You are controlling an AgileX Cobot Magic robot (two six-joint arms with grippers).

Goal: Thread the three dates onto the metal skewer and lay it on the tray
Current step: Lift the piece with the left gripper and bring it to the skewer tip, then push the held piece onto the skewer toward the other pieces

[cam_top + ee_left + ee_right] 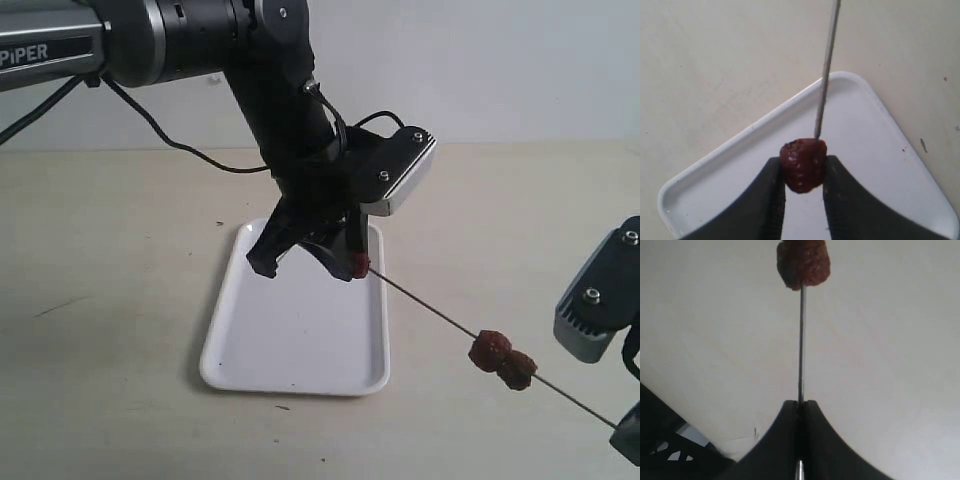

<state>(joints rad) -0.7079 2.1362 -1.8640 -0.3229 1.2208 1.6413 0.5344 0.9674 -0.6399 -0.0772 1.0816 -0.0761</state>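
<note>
Left pincer (803, 172) gripping one date (803, 160) at the skewer (430, 311) tip above the tray (290, 375) right rim, two dates (503, 358) threaded mid-skewer over the surface (120, 350), right pincer (800, 407) clamped on the far end, black cable (180, 148) behind, open surface around the tray

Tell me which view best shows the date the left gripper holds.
Left wrist view: the date fills the centre, clamped in the left gripper, the skewer tip meeting its top. The exterior view shows it only as a small red speck. The right wrist view doesn't show it.

Left end effector (350, 266) holds date (359, 265) at skewer (430, 310) tip.
</note>
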